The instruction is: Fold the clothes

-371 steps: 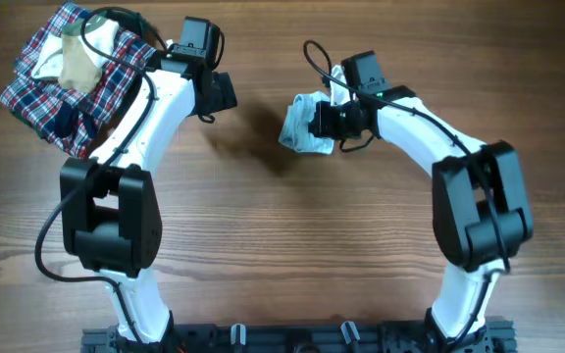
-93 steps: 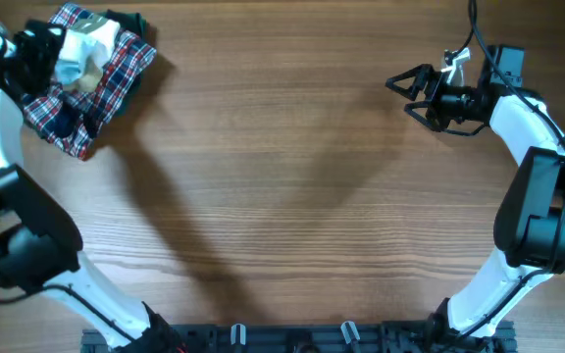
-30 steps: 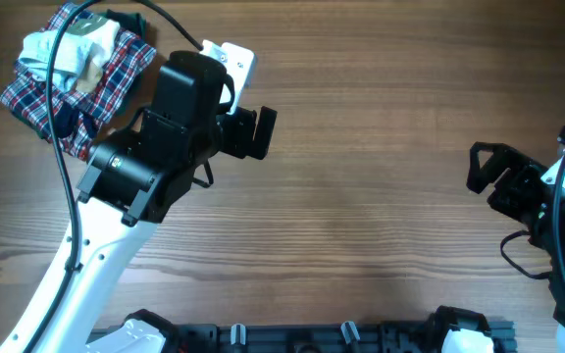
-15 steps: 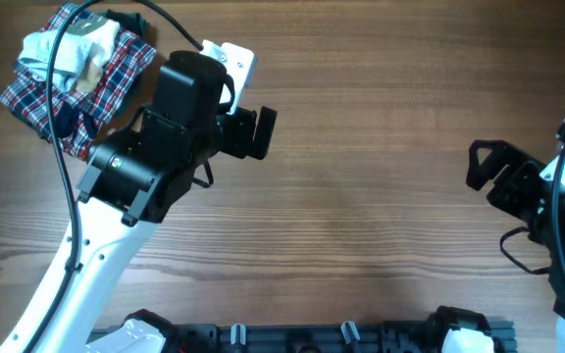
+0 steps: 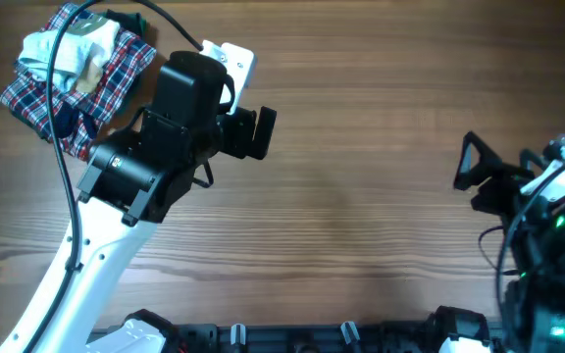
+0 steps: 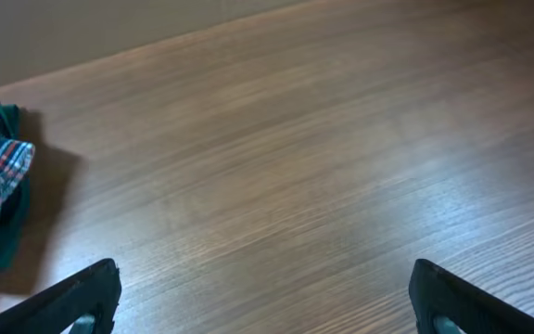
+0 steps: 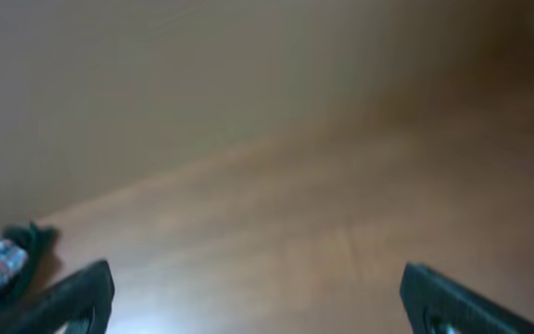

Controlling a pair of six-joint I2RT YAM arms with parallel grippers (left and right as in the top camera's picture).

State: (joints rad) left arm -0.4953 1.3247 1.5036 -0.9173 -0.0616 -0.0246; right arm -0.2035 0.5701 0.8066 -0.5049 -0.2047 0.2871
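At the far left of the table (image 5: 361,118), the pale striped clothes (image 5: 47,47) are seen bunched atop a plaid garment (image 5: 106,83), while the left gripper (image 6: 265,289) and the right gripper (image 7: 248,289) are held spread wide above bare wood.

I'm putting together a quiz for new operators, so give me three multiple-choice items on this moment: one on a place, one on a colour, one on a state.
1. Where is the pale striped garment?
A. on top of the plaid garment
B. mid-table
C. at the near edge

2. What colours is the plaid garment?
A. green and yellow
B. red, navy and white
C. plain black

3. How does the left hand stand?
A. shut on cloth
B. shut, empty
C. open, empty

Key:
1 A: overhead, it lies on the plaid at far left.
2 B: its checks show those colours.
3 C: its fingers stand wide apart with nothing between them.
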